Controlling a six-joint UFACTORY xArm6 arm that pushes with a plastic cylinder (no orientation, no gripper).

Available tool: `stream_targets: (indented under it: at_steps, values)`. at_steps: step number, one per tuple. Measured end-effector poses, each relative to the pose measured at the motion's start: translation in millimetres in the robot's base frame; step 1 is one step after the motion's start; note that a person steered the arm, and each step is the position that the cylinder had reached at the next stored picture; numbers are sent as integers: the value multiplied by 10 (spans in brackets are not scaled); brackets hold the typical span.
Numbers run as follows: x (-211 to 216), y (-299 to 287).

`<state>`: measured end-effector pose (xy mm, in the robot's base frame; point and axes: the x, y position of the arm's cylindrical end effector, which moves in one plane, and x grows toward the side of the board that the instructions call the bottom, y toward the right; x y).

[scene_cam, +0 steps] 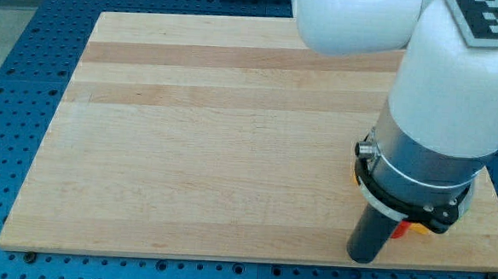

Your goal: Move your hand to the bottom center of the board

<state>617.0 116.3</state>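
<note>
No legible text, number, brand or label is present; the only sign is a black-and-white square-patterned marker (494,17) on the white arm (456,91) at the view's top right, partly cut off.

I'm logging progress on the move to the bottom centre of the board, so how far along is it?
Mostly done: my tip already rests near the bottom edge of the pale wooden board. In hand: it sits right of centre, beside a red block and an orange block, both largely hidden by the arm. Left: likely a short slide toward the view's left along that edge.
</note>
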Motion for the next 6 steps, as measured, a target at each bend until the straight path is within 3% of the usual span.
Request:
stream_targets:
  at_steps: [1,3,6]
  values:
    - [0,0]
    - [-187,-761]
    - [-188,-891]
